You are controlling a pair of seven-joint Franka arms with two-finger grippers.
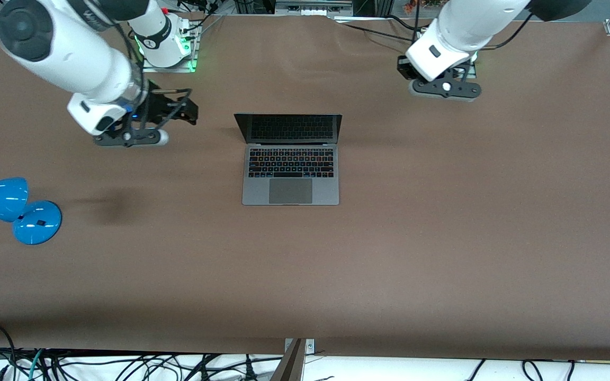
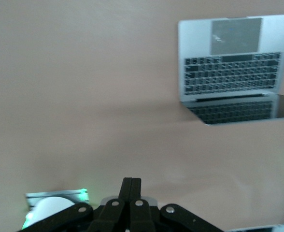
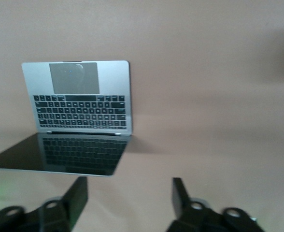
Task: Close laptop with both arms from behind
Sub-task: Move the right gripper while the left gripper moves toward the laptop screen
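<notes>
**Laptop open, closing not begun**

Front view: the laptop (image 1: 289,159) sits mid-surface (image 1: 442,238), lid up (untouched); both claws hover well apart from it.

Left wrist view: left claw (image 2: 131,186) clenched.

Right wrist view: right claw (image 3: 130,195) released, laptop ahead.

The grey laptop (image 1: 290,159) sits open in the middle of the brown counter (image 1: 442,238), its dark screen standing up.

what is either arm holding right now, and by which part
Nothing is held. The left end effector is shut on nothing, the right end effector is open, and the open laptop sits untouched.
</notes>
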